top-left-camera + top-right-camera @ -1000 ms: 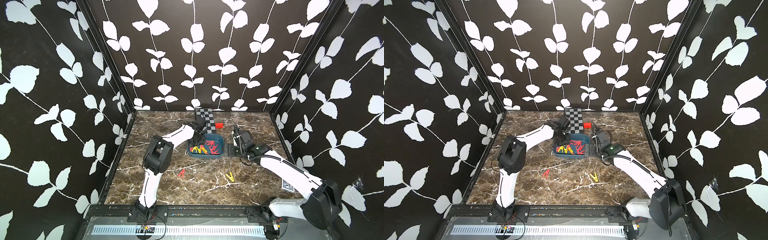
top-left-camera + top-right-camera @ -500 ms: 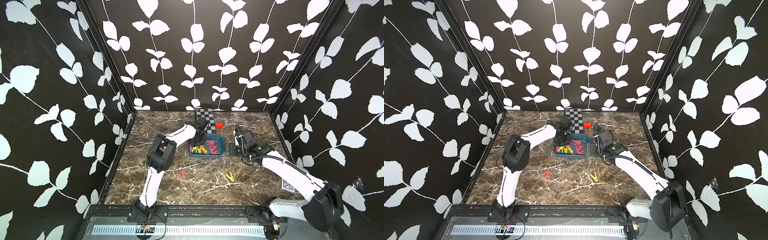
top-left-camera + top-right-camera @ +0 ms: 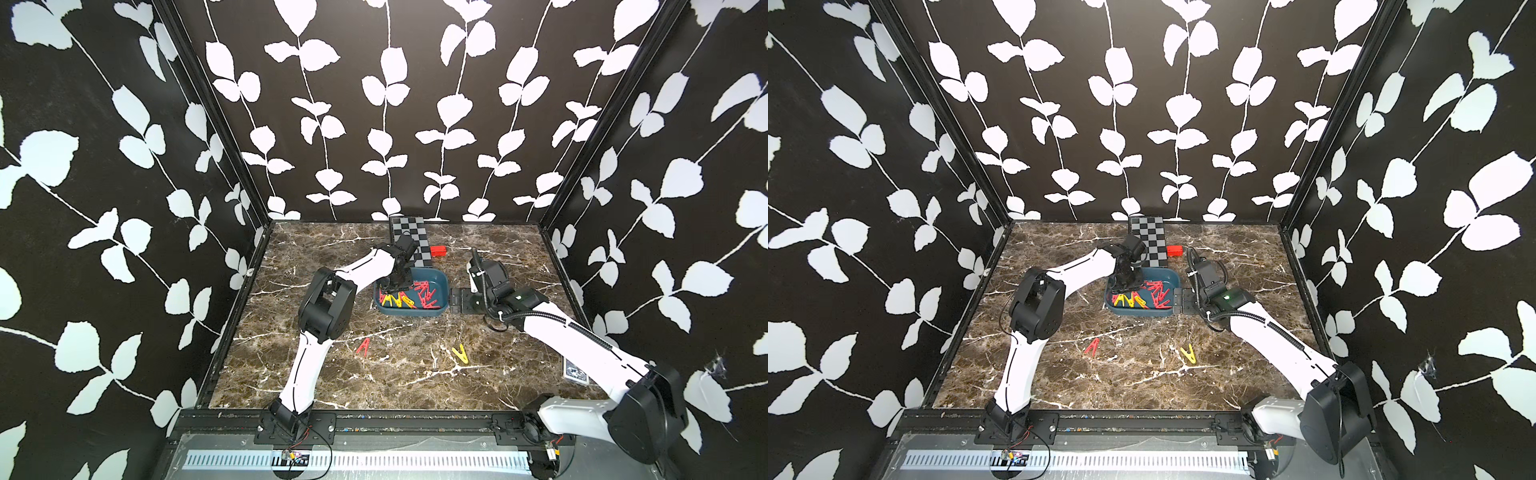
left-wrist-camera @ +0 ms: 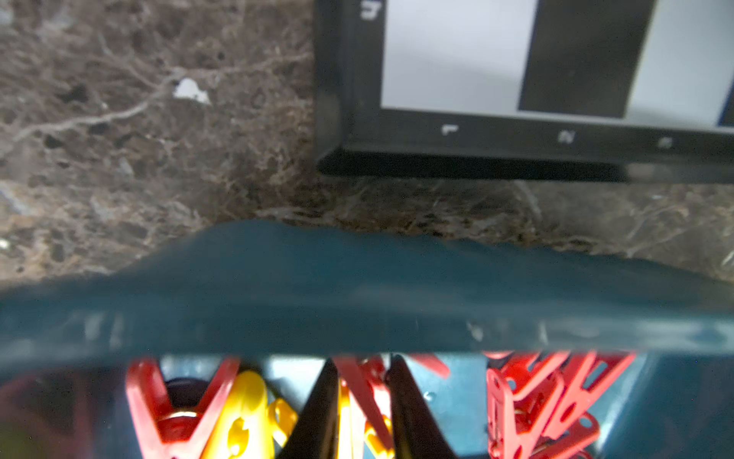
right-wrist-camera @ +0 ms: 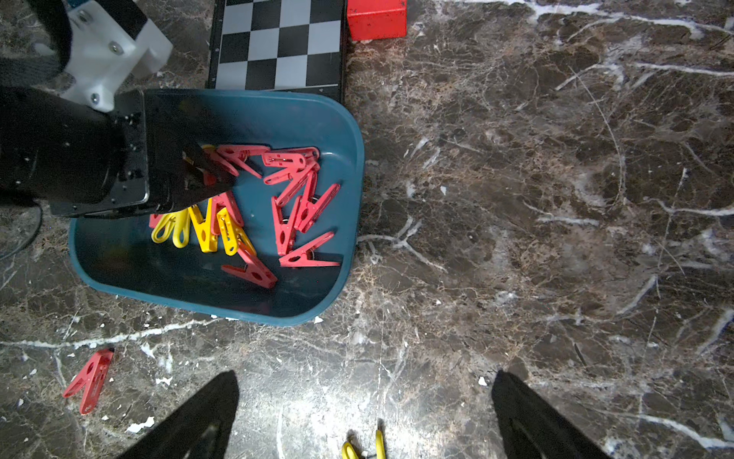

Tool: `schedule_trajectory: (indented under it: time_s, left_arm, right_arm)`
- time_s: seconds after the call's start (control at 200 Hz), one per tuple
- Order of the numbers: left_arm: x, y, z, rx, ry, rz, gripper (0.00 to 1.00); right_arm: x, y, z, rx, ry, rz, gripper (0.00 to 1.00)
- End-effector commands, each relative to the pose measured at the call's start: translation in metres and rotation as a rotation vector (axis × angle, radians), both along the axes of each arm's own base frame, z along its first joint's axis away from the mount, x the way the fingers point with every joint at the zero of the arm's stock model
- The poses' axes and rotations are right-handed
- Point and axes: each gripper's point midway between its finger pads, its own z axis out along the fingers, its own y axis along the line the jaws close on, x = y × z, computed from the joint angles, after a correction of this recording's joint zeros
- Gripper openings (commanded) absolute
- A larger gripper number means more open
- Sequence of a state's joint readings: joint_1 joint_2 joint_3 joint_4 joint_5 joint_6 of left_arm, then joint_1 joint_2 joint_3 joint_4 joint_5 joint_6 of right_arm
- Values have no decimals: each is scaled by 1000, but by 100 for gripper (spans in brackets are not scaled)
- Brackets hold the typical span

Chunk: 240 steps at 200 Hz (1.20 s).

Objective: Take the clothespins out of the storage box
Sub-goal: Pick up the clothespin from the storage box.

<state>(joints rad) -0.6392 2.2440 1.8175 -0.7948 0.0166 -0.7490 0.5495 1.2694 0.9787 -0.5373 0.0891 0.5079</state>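
The teal storage box (image 3: 441, 283) (image 3: 1168, 277) sits mid-table and holds several red and yellow clothespins (image 3: 424, 294) (image 5: 298, 194). My left gripper (image 3: 395, 286) (image 4: 361, 365) reaches down into the box's left part. Its two black fingers stand close together, shut on a red clothespin (image 4: 367, 391), with a yellow one right behind it. My right gripper (image 5: 365, 381) (image 3: 457, 299) hangs wide open just outside the box's right wall, over bare marble, holding nothing. One red clothespin (image 3: 364, 346) (image 5: 89, 379) and one yellow clothespin (image 3: 459, 354) (image 5: 363, 447) lie on the table in front of the box.
A black-and-grey checkered board (image 3: 411, 241) (image 5: 278, 39) lies right behind the box, with a small orange-red block (image 3: 437, 250) (image 5: 375, 18) beside it. A dark card (image 3: 575, 371) lies near the front right edge. Dark walls enclose the marble table on three sides.
My left gripper's fingers have drawn together around the clothespin inside the box, and the left elbow has shifted slightly right. The right arm has barely moved and stays open.
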Motion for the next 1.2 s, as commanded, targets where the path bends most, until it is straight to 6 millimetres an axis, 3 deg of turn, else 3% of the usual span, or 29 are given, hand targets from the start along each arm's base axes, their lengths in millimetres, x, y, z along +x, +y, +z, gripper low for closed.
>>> schedule_trajectory:
  time_s: [0.0,0.51,0.81,1.195]
  left_arm:
    - [-4,2,12,14,-4,-6,18]
    - [-14,14,35,49,-33,-30,10]
    - [-36,25,51,60,-43,-55,7]
    - [-55,11,77,-73,-90,-100,8]
  right_arm:
    - [-1,-2,2,8,-5,-9,99]
    - [1,6,-4,37,14,6,99]
    - [2,12,-4,63,12,22,99]
    - [3,24,-6,113,31,50,99]
